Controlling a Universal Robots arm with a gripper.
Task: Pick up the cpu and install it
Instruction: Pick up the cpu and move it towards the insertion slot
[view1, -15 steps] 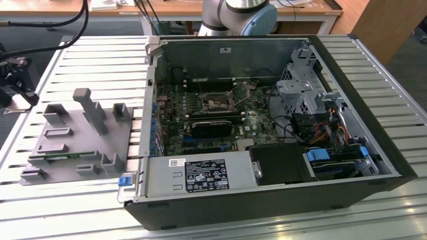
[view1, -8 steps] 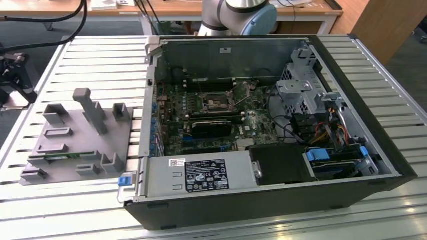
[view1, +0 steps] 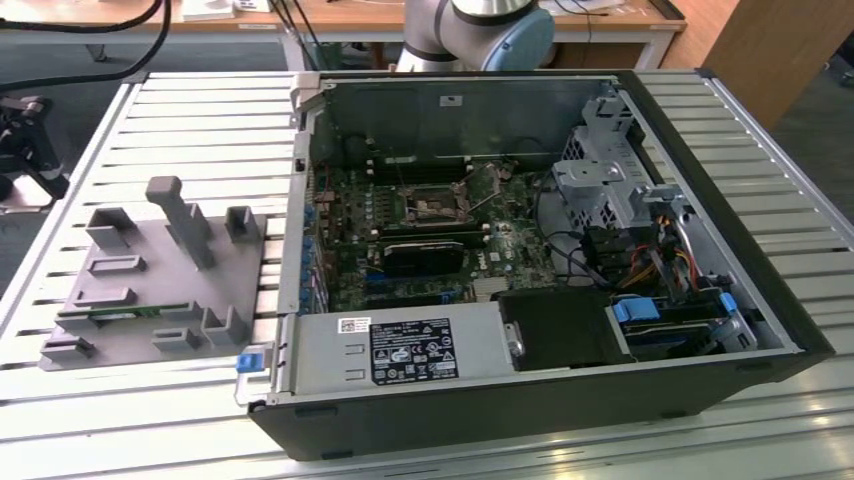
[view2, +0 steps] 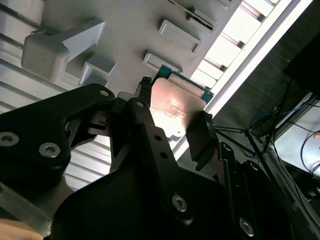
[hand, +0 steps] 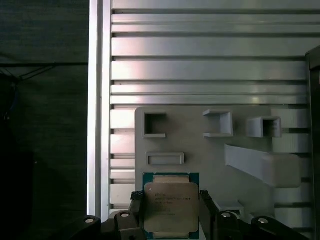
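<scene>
First wrist view: gripper (hand: 171, 201) clamps the cpu (hand: 171, 210) above grey tray (hand: 200, 147).

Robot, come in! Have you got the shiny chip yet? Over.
Gripper shut on the cpu. Cpu held over the grey fixture. Computer case lies open; nothing seen in the way.

The cpu (hand: 171, 207) is seen flat and square, silver-grey lid on green rim. It is clamped at opposite edges by the gripper (hand: 171, 198).
</scene>
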